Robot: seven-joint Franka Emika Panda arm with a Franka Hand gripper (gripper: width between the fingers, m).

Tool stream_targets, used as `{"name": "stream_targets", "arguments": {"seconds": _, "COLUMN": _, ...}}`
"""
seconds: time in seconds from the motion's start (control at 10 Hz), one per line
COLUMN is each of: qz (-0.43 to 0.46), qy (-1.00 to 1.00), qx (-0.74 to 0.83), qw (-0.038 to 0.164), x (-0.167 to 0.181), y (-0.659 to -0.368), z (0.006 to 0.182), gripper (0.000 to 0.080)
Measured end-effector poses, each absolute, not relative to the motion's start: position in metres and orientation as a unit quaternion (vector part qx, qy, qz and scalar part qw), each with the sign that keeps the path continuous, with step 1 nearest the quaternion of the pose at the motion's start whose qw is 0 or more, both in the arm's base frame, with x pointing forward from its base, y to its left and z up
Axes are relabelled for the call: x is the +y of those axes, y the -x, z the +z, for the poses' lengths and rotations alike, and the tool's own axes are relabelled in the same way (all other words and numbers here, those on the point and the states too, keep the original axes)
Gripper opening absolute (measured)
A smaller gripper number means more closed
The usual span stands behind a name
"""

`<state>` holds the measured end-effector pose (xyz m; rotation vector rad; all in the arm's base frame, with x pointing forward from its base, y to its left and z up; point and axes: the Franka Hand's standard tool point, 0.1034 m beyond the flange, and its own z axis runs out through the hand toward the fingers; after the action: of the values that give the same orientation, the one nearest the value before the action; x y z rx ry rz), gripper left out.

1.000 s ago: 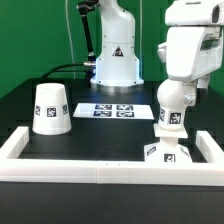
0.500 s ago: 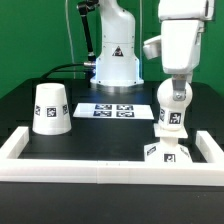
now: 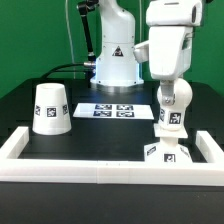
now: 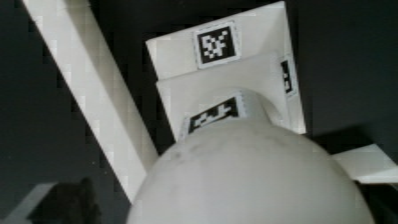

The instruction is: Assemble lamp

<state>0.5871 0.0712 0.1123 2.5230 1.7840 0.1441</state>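
Note:
The round white bulb (image 3: 173,104) stands upright on the flat square base (image 3: 165,153) at the exterior view's right, by the front rail. The tapered shade (image 3: 50,108) stands mouth down at the left, well apart. My open gripper (image 3: 168,78) is lowered around the top of the bulb; one finger shows in front of it, and I cannot tell whether it touches the bulb. In the wrist view the bulb (image 4: 240,175) fills the near part of the picture, with the tagged base (image 4: 228,70) beyond it. Dark fingers show at the lower corners there.
A white rail-like frame (image 3: 100,168) runs along the front and sides of the black table; it also shows in the wrist view (image 4: 98,95). The marker board (image 3: 113,110) lies in the middle. The robot's pedestal (image 3: 115,62) stands behind it.
My hand has moved toward the exterior view's left, from the right to around the top of the bulb. Bulb, base and shade have not moved.

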Motion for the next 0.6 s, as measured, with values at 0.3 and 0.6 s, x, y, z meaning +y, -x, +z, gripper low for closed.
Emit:
{"name": "stream_targets", "arguments": {"seconds": 0.3, "qz": 0.046, "qy": -0.816, "qx": 0.576, "qw": 0.024, "x": 0.0719, "y": -0.5879, "z": 0.1111, "gripper": 0.0576}}
{"name": "stream_targets", "arguments": {"seconds": 0.6, "qz": 0.047, "qy": -0.822, "qx": 0.567, "qw": 0.023, "x": 0.0717, "y": -0.5878, "z": 0.1110, "gripper": 0.0576}}
